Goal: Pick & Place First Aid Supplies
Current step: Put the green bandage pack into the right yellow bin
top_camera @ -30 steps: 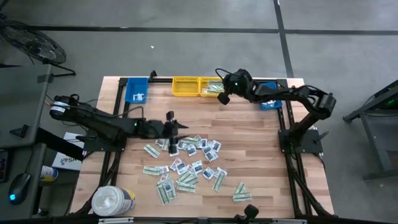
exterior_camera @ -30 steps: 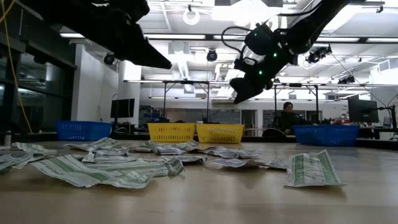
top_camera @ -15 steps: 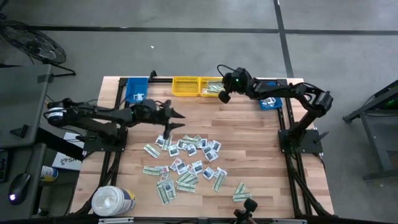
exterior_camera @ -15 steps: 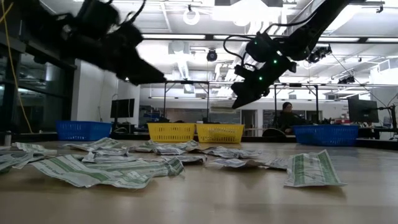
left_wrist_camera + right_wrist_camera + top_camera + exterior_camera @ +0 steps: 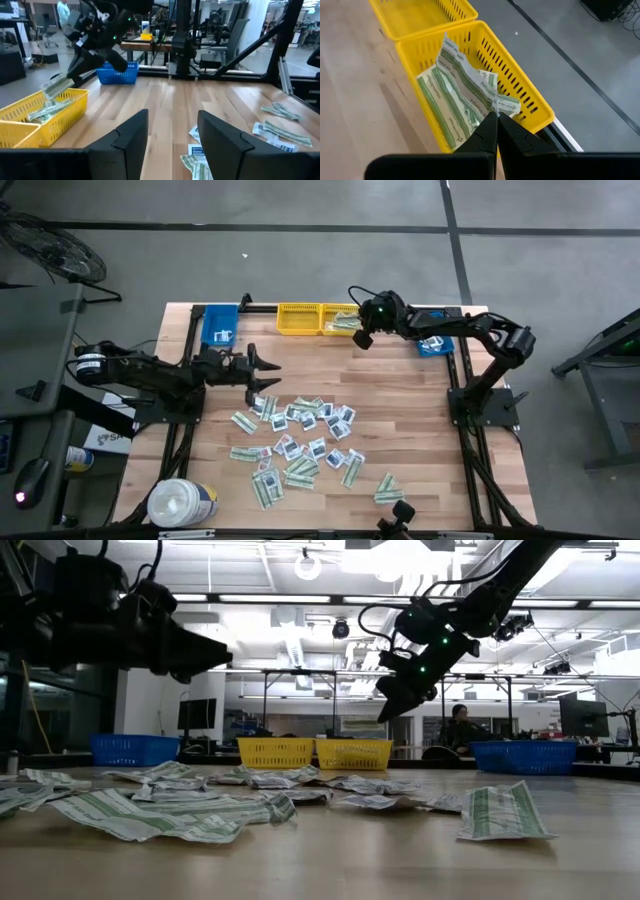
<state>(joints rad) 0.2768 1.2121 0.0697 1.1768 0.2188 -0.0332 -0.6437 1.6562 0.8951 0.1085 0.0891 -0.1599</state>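
One wooden table [image 5: 400,400] fills the centre of the high view. Two yellow bins [image 5: 318,318] sit at its top edge, the right-hand one holding green-white strips [image 5: 457,102]. Dozens of first aid packets [image 5: 300,442] lie scattered at centre. Left gripper [image 5: 268,374], centre-left above the packets, fingers spread, empty. Right gripper [image 5: 357,337], upper centre by the yellow bins, fingers pinched together on a strip [image 5: 495,100].

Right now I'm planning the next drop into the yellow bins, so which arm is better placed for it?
The right. Its gripper is shut on a green-white strip directly above the yellow bin that already holds strips. The left gripper is open and empty, near the packet pile.
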